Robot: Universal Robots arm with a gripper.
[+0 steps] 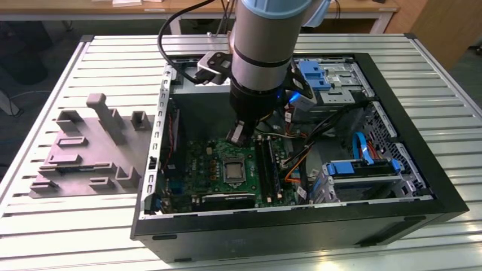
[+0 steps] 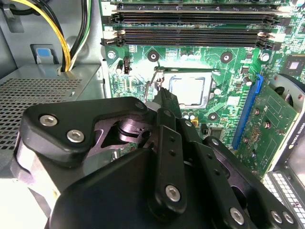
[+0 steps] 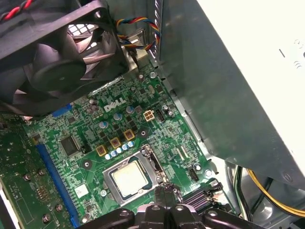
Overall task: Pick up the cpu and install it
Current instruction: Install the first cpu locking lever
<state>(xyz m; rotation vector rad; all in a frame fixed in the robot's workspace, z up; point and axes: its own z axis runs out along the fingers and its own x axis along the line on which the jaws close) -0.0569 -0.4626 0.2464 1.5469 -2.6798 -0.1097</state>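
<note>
The cpu (image 3: pixel 129 179) sat flat in the socket (image 3: pixel 110 191) on the motherboard (image 3: pixel 157 129), so placement looked done. Gripper (image 3: pixel 164 194) hovered just beside the socket edge, fingers together, grasping nothing. Retention frame status: down over the cpu.

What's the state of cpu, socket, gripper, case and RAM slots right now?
cpu: lying flat in the socket, pale top up.
socket: frame down over the cpu.
gripper: fingers together, empty, just beside the socket.
computer case: side open, lying flat on the table.
RAM slots: empty.
</note>
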